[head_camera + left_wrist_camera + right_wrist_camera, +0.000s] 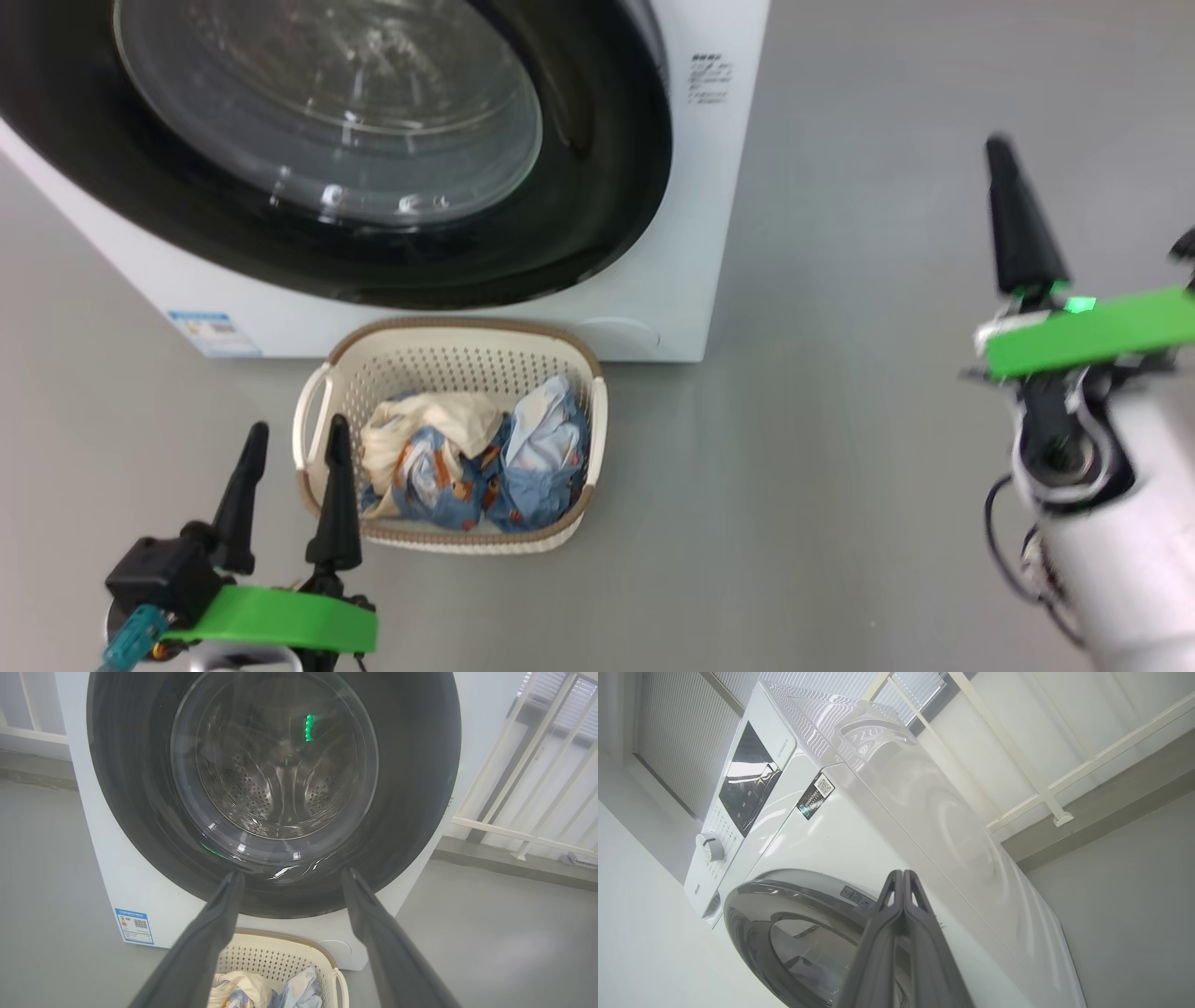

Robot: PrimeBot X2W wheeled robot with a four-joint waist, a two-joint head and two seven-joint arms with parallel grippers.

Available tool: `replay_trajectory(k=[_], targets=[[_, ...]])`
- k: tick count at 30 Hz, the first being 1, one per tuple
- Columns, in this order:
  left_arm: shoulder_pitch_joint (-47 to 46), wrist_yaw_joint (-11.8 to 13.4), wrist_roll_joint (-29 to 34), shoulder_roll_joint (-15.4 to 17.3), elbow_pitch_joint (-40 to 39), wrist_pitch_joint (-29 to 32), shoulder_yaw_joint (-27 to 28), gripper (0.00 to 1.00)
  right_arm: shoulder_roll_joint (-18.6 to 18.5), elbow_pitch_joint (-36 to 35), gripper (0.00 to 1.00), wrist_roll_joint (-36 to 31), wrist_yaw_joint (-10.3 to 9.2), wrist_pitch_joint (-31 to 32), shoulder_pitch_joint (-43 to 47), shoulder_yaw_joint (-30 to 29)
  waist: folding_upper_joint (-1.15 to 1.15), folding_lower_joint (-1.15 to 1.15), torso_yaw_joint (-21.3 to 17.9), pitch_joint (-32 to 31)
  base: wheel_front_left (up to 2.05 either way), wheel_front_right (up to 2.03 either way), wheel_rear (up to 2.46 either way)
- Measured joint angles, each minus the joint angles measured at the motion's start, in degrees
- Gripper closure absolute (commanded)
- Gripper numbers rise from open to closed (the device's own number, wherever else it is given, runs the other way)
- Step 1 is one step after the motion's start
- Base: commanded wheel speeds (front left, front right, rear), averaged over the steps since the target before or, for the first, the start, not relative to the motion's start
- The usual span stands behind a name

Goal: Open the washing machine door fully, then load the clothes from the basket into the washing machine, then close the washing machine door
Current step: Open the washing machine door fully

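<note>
The white washing machine (653, 280) stands at the top of the head view, its round glossy black door (597, 205) closed flat against the front, glass window (327, 103) at its centre. On the floor right in front sits the cream perforated basket (448, 359) holding the clothes (485, 462), blue bear-print fabric with cream and pale blue pieces. My left gripper (297, 434) hovers open at the basket's near-left corner, nothing between its fingers. My right gripper (1001, 147) is raised at the far right, fingers pressed together and empty, well clear of the machine. The right wrist view looks along the shut fingers (901, 914) at the door (752, 905).
Grey floor surrounds the machine. A white railing (528, 826) and a low ledge run behind it to the right. A blue label (213, 332) marks the machine's lower front. The control panel with a dial (709, 845) shows in the right wrist view.
</note>
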Motion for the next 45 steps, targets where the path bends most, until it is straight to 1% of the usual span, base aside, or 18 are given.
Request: replay_trajectory(k=[4, 7, 8, 10, 12, 14, 15, 17, 19, 23, 26, 33, 37, 45], targets=[[-1.65, -0.74, 0.00, -0.76, 1.01, -0.40, -0.29, 0.00, -3.20, 0.93, 1.00, 8.23, 0.00, 0.67, -5.11, 1.80, 0.00, 0.00, 0.99, 1.99, 0.00, 0.00, 0.00], [-2.86, -0.94, 0.00, -1.20, 1.81, -0.45, -0.36, 0.00, -5.04, 1.91, 1.00, 13.49, 0.00, 2.36, -8.16, 3.13, 0.00, 0.00, 1.93, 3.34, 0.00, 0.00, 0.00], [-3.49, -1.46, 0.00, -1.58, 2.21, -0.49, -0.37, 0.00, -6.14, 2.50, 1.00, 16.94, 0.00, 3.75, -9.81, 3.77, 0.00, 0.00, 2.68, 4.08, 0.00, 0.00, 0.00], [-3.97, -1.51, 0.00, -2.16, 2.65, -0.51, -0.37, 0.00, -7.13, 2.90, 1.00, 20.14, 0.00, 5.35, -11.22, 4.48, 0.00, 0.00, 3.45, 4.70, 0.00, 0.00, 0.00], [-4.29, -1.98, 0.01, -2.54, 2.97, -0.51, -0.37, 0.00, -8.06, 3.02, 1.00, 23.06, 0.00, 7.61, -12.51, 5.06, 0.00, 0.00, 4.16, 5.31, 0.00, 0.00, 0.00], [-4.43, -2.09, 0.02, -2.67, 3.11, -0.51, -0.37, 0.00, -8.68, 2.98, 1.00, 23.82, 0.00, 8.55, -13.11, 5.46, 0.00, 0.00, 4.50, 5.59, 0.00, 0.00, 0.00], [-4.76, -2.33, 0.11, -3.03, 3.24, -0.51, -0.31, 0.00, -9.65, 2.99, 1.00, 26.31, 0.00, 10.51, -14.23, 5.89, 0.00, 0.00, 5.24, 6.11, 0.00, 0.00, 0.00], [-5.24, -2.54, 0.11, -3.39, 3.25, -0.51, -0.11, 0.00, -10.33, 3.03, 1.00, 28.19, 0.00, 12.77, -15.28, 6.20, 0.00, -0.01, 5.87, 6.70, 0.00, 0.00, 0.00], [-5.72, -3.00, 0.30, -3.94, 3.35, -0.52, 0.10, 0.00, -10.87, 3.53, 1.00, 31.97, 0.00, 16.02, -16.25, 6.14, 0.00, 0.00, 6.56, 7.27, 0.00, 0.00, 0.00], [-6.26, -3.53, 0.63, -4.60, 3.77, -0.52, 0.36, 0.00, -12.54, 4.56, 1.00, 34.59, 0.00, 22.07, -18.05, 6.57, 0.00, 0.00, 7.93, 8.37, 0.00, 0.00, 0.00], [-6.56, -3.96, 1.04, -4.98, 3.89, -0.52, 0.51, 0.00, -13.27, 5.46, 1.00, 36.38, 0.00, 25.15, -19.87, 6.53, 0.00, 0.00, 8.79, 9.29, 0.00, 0.00, 0.00], [-6.80, -4.54, 1.48, -6.08, 4.15, -0.52, 0.57, 0.00, -14.61, 7.25, 1.00, 38.09, 0.00, 31.72, -22.66, 6.98, 0.00, 0.00, 10.39, 11.14, 0.00, 0.00, 0.00], [-7.71, -5.02, 1.56, -6.16, 4.30, -0.52, 0.52, 0.00, -14.60, 7.79, 1.00, 39.61, 0.00, 34.34, -24.37, 7.16, 0.00, 0.00, 11.05, 12.21, 0.00, 0.00, 0.00], [-9.10, -5.31, 1.55, -6.59, 4.32, -0.52, -0.38, 0.00, -14.62, 9.44, 1.00, 39.55, 0.00, 36.07, -29.28, 7.16, 0.00, 0.00, 12.19, 14.76, 0.00, 0.00, 0.00]])
